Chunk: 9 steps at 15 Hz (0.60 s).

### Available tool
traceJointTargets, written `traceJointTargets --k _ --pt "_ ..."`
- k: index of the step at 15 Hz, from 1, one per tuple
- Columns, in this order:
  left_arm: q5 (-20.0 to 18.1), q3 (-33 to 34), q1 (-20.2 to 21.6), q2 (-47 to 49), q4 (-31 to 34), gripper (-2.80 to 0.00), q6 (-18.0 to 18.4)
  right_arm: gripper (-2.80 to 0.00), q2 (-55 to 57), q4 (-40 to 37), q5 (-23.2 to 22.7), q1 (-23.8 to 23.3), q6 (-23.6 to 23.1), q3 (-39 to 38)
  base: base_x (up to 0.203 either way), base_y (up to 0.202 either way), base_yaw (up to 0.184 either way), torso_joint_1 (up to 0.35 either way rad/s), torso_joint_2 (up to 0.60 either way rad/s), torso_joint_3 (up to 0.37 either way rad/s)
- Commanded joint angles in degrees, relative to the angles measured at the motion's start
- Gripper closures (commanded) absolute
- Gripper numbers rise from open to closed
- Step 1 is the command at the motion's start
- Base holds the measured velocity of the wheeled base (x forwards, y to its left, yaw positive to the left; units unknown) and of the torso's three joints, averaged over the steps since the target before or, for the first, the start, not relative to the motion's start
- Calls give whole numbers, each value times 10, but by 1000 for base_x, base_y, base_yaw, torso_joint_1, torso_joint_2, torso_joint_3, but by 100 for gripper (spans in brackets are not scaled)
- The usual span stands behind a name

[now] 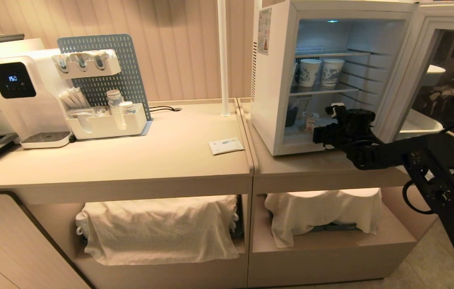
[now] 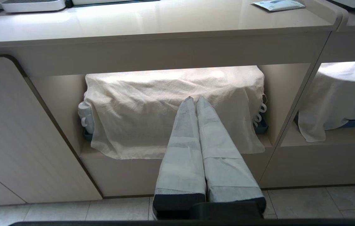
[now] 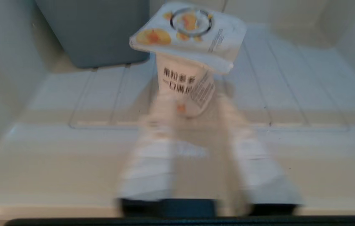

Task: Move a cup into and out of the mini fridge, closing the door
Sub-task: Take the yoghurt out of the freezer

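Observation:
The mini fridge (image 1: 275, 80) stands on the right counter with its door (image 1: 407, 72) swung wide open to the right. The cup (image 1: 310, 119) is on the bottom level inside, a white tub with orange fruit marks and a square foil lid (image 3: 190, 28), leaning slightly. My right gripper (image 1: 318, 129) reaches into the fridge at that level. In the right wrist view my right gripper (image 3: 194, 100) is open, its blurred fingers (image 3: 158, 131) apart on either side of the cup's (image 3: 183, 78) lower part. My left gripper (image 2: 194, 99) hangs shut and parked below counter height.
A grey container (image 3: 95, 31) sits behind the cup in the back corner. Two tall paper cups (image 1: 321, 72) stand on the middle wire shelf. A water dispenser (image 1: 18, 92), an organiser tray (image 1: 106, 124) and a paper packet (image 1: 225, 145) are on the left counter. Cloth-covered racks (image 2: 149, 103) fill the shelves below.

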<state>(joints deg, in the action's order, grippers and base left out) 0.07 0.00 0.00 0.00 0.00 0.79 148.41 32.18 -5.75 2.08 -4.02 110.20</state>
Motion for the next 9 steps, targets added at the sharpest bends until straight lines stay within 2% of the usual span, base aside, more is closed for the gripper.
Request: traceJointTargets --k 1,6,9 --pt "0 0 0 0 0 0 0 -280 -11 1 -1 0 -1 -3 0 0 0 0 0 0" --pt "0 0 0 0 0 0 0 -280 -29 -29 -1 2 2 -12 0 0 0 0 0 0" --pt "0 0 0 0 0 0 0 -280 -76 -56 -1 3 2 -69 0 0 0 0 0 0"
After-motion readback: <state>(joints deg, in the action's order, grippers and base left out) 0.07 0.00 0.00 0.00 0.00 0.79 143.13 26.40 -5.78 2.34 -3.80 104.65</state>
